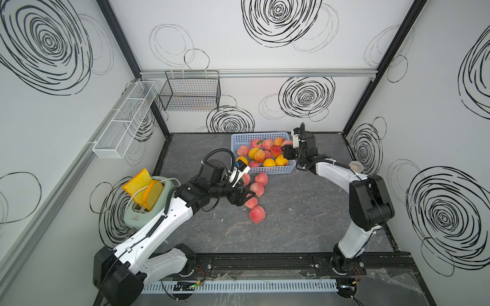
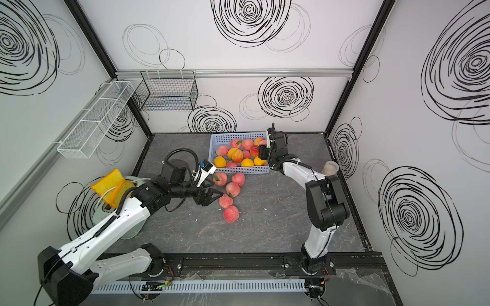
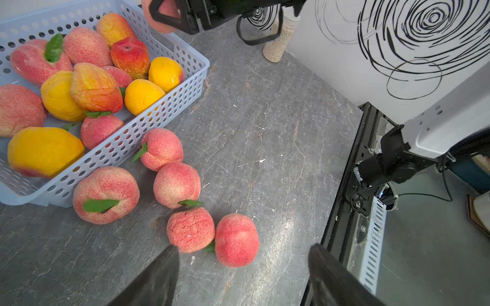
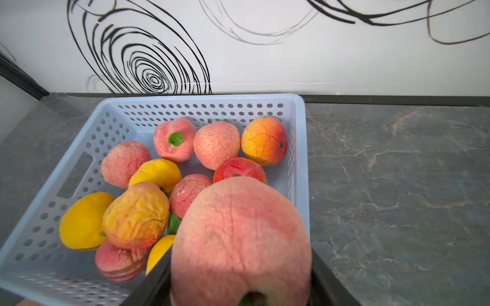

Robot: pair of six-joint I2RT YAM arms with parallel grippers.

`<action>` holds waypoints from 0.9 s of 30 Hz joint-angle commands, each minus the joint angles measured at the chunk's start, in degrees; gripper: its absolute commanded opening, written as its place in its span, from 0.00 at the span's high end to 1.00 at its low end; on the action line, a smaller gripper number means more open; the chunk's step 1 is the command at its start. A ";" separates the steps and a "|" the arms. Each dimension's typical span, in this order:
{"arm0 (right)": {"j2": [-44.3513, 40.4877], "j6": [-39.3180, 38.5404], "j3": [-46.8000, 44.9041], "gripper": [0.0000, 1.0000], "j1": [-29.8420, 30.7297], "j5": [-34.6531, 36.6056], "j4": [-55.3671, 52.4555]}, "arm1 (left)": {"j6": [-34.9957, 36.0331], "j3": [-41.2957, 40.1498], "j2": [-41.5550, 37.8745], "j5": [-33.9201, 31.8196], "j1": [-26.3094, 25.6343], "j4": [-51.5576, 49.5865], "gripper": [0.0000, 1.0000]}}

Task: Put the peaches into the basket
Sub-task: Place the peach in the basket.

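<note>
Five peaches (image 3: pixel 176 184) lie just outside the basket (image 3: pixel 164 108), which holds many more.

Bright, diffuse light, seemingly from overhead, washes the white walls (image 1: pixel 225 61); shadows under the loose peaches (image 3: pixel 176 184) are faint. The tabletop (image 3: pixel 265 119) carries a pale sheen. Both top views are wide, without bowing at the edges. Close up, the held peach (image 4: pixel 240 238) is blurred.
</note>
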 commanded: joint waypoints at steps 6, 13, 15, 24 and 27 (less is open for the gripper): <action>10.24 -5.60 10.42 0.40 -0.09 2.80 -2.23 | 0.44 0.16 0.13 0.10 0.68 1.65 0.19; 15.29 -6.05 15.78 0.40 -0.08 2.28 -2.22 | 0.38 0.22 0.46 -0.08 0.97 1.55 0.19; 16.37 -6.32 17.00 0.40 -0.02 2.23 -2.28 | 0.39 0.24 0.65 -0.17 1.01 1.50 0.19; 21.11 -6.65 22.40 0.40 0.00 0.70 -1.60 | 0.29 0.24 1.01 -0.17 1.32 1.48 0.19; 23.04 -6.64 24.83 0.40 0.00 0.52 -1.79 | 0.35 0.28 0.96 -0.26 1.32 1.41 0.19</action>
